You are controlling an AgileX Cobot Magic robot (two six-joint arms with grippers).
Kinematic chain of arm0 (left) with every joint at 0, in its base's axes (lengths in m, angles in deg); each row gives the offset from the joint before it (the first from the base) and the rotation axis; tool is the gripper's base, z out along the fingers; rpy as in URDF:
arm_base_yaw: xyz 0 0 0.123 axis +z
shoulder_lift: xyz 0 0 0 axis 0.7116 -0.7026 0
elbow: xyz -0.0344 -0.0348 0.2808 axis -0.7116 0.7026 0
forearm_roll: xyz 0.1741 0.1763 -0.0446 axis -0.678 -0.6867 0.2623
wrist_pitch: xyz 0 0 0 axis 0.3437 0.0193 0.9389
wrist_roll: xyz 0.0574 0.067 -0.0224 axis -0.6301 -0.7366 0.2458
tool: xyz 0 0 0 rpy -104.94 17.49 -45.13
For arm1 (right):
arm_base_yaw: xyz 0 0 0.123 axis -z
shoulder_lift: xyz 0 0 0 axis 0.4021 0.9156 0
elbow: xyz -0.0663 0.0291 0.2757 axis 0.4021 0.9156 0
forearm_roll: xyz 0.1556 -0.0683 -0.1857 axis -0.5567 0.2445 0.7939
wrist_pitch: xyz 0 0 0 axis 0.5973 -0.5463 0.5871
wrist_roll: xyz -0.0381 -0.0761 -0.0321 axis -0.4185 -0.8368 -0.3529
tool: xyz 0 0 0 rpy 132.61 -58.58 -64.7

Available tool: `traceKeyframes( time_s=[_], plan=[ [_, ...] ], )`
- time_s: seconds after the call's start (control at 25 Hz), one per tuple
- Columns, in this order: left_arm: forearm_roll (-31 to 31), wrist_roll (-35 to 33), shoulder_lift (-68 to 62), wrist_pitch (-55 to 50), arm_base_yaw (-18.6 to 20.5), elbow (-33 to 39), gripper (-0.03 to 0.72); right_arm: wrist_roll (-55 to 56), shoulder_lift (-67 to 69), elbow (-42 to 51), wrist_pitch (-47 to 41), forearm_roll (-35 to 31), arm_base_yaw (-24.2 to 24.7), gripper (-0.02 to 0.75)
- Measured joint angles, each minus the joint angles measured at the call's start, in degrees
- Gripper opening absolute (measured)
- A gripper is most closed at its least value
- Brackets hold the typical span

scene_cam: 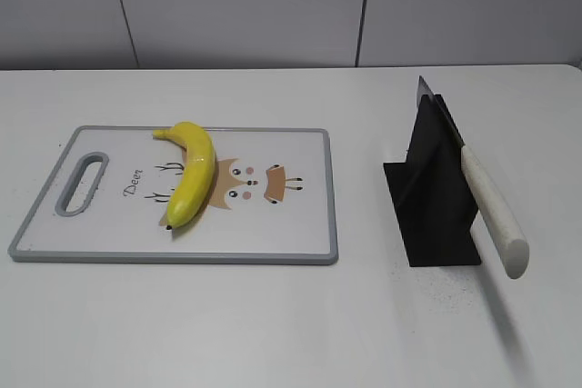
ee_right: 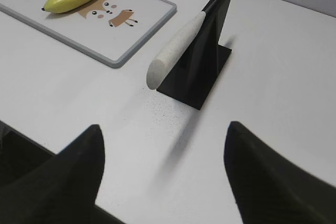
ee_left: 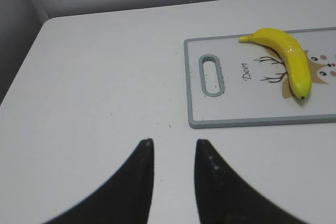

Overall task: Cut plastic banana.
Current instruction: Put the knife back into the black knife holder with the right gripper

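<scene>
The plastic banana lies whole on the deer cutting board, at 9 o'clock from the black knife stand, which holds the knife handle-out for grabbing, while the left gripper is narrow and the right gripper is wide, both empty.
</scene>
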Motion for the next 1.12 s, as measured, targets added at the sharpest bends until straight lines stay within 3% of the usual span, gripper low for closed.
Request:
traceKeyframes(
  time_s=[0.16,0.6,1.12],
  plan=[
    [0.0,0.0,0.0,0.0,0.0,0.0,0.245,0.0,0.0,0.0,0.0,-0.7,3.0,0.557],
    [0.0,0.0,0.0,0.0,0.0,0.0,0.243,0.0,0.0,0.0,0.0,-0.7,23.6,0.557],
    [0.0,0.0,0.0,0.0,0.0,0.0,0.241,0.0,0.0,0.0,0.0,-0.8,25.1,0.557]
  ],
)
